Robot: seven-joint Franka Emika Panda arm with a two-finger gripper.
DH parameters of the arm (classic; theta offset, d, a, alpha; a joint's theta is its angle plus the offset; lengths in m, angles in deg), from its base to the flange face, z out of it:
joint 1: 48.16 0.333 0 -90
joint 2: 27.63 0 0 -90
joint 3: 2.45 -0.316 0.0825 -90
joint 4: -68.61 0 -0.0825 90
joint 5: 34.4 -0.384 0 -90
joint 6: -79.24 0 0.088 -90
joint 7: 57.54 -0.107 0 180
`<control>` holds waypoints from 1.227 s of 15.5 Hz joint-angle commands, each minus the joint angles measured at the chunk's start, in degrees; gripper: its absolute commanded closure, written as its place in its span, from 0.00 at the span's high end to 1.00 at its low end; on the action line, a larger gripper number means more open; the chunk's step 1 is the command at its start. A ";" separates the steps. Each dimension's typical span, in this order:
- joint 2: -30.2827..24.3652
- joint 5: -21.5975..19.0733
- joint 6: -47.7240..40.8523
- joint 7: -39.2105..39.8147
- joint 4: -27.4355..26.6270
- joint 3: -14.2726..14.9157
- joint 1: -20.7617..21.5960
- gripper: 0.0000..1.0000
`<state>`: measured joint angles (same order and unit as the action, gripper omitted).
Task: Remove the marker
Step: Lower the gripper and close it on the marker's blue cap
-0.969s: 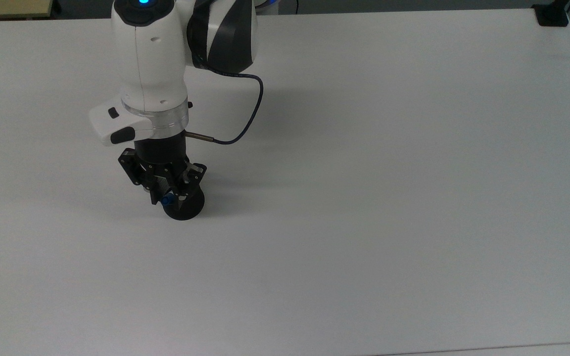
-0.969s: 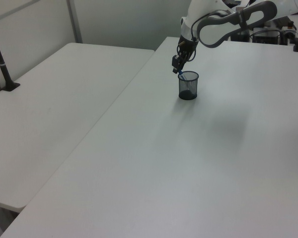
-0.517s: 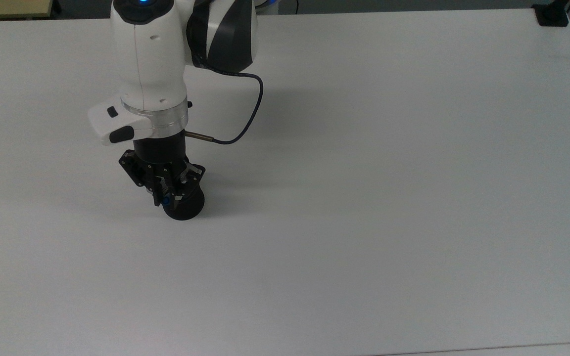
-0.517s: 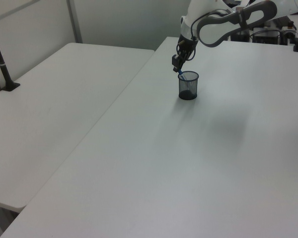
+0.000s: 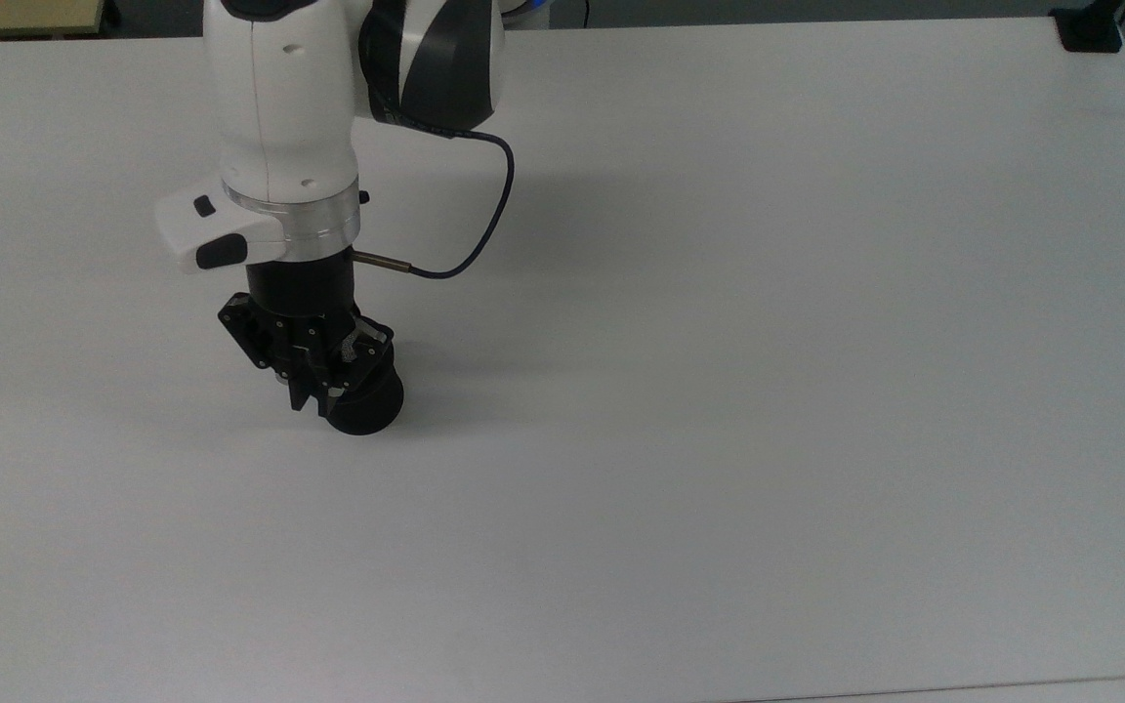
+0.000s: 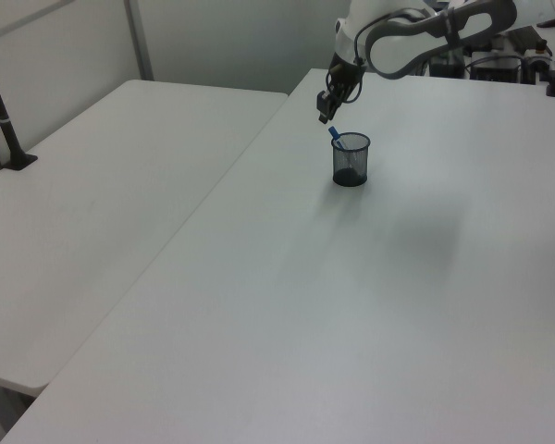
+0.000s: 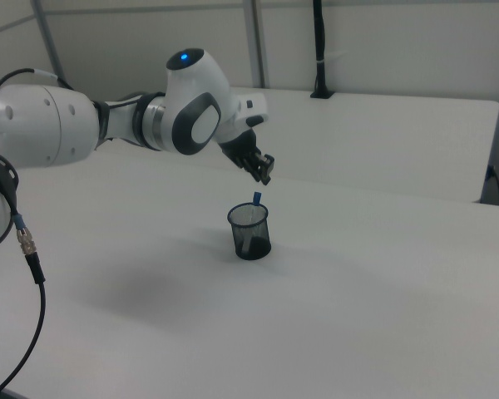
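The marker (image 6: 334, 139) stands tilted in the black mesh cup (image 6: 351, 159), and its blue cap (image 7: 256, 198) pokes above the rim. My gripper (image 6: 322, 117) hangs a little above the cap and apart from it, shut with nothing between its fingers. In the right view the gripper (image 7: 266, 177) sits just above the cup (image 7: 249, 231). In the top view the gripper (image 5: 313, 397) overlaps the cup (image 5: 367, 408) and hides the marker.
The cup stands on a broad white table (image 5: 719, 391). A second white table (image 6: 102, 194) adjoins it on the left view's left. A black clamp post (image 6: 5, 129) stands on that second table. A thin cable (image 5: 484, 225) loops from my wrist.
My gripper closed at the blue cap, then rose and drifted slightly toward the top view's left. The marker stayed in the cup.
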<state>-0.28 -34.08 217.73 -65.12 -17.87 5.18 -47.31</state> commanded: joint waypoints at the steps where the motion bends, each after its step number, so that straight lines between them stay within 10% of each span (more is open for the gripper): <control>1: -2.65 0.03 1.00 -0.95 0.17 0.36 -0.06 0.23; 3: -2.92 0.30 0.91 -0.68 0.88 0.36 -0.14 0.24; 8: -2.48 1.87 0.74 0.63 -1.05 0.28 0.03 0.64; 19: -0.55 5.39 0.38 3.36 -4.74 -0.07 0.65 0.55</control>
<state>-0.20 -30.14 217.72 -62.90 -20.85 4.99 -47.19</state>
